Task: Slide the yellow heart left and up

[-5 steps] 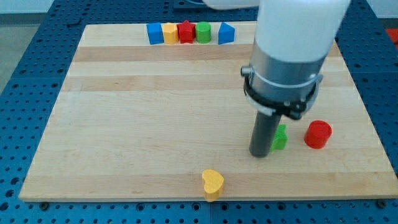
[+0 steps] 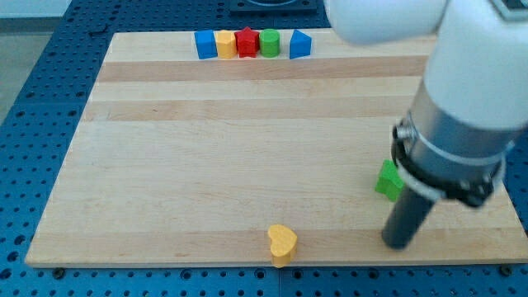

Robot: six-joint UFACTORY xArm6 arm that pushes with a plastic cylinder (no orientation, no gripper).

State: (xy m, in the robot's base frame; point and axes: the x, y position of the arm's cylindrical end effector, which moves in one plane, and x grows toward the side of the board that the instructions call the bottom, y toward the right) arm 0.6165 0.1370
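Yellow heart (image 2: 282,242) is being left untouched at bottom centre; my tip (image 2: 399,244), bare and grasping nothing, is being held lower right, below green block (image 2: 388,181).

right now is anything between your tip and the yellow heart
No. In the camera view, only bare board lies between my tip and the yellow heart.

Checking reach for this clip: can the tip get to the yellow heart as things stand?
Probably yes. My tip sits to the view's right of the yellow heart, bare board between; the green block lies off that path.
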